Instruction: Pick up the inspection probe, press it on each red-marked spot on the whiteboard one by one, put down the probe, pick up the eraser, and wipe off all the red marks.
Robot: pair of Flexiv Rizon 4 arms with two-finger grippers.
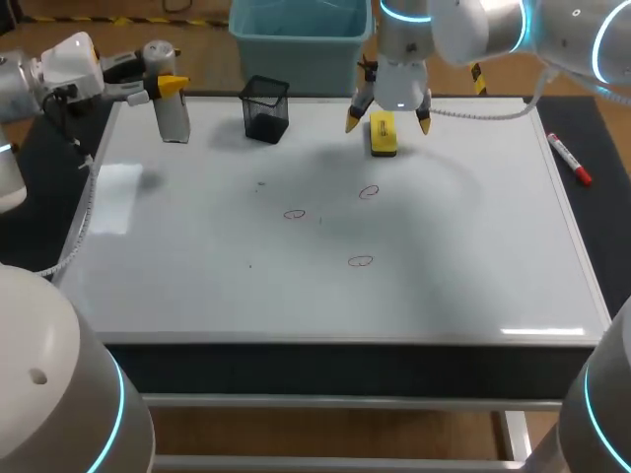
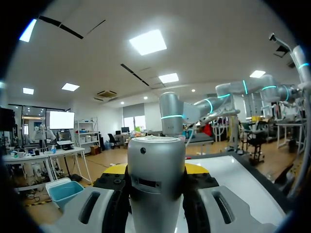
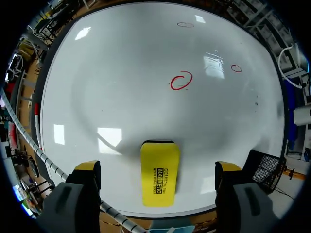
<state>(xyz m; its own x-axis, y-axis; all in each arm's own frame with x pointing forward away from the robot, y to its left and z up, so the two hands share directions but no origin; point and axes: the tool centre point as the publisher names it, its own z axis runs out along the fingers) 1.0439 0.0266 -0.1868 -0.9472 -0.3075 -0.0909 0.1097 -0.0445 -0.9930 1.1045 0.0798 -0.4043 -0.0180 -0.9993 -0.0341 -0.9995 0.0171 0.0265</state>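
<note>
Yellow-tipped right gripper (image 3: 158,167): released, jaws spread wide. It hangs over the eraser (image 3: 159,179), one fingertip (image 3: 88,166) to each side, touching neither flank as far as you can see.

Eraser: yellow block, lying flat on the whiteboard (image 1: 463,246) close to its far edge. Not yet lifted.

Left gripper (image 2: 156,170): clenched on the inspection probe (image 2: 156,145), a silver cylinder, fingers against both its sides. The head view places it at the board's far left corner. You cannot tell whether its foot rests on the surface or hangs just above it.

Red marks: three small rings, all intact, one nearest the eraser (image 1: 369,192), one to its left (image 1: 294,213), one nearer you (image 1: 361,261).

Progress, as a judgement: nothing shows whether the probe presses were made. Reckon the probe not yet set down, since it is not released. The eraser pick-up is about to begin, and every wipe remains.

Room for moving:
- Mesh pen holder (image 1: 266,108), black, stands by the far edge between probe and eraser, well apart from both; keep your lift clear of it.
- Bare board surrounds the marks on every side, so your strokes have space.
- Red marker (image 1: 569,158) lies off the board on the dark strip to the right.
- White cable (image 1: 84,212) runs along the left edge.
- The far edge sits just behind the eraser, so draw it toward the middle.
</note>
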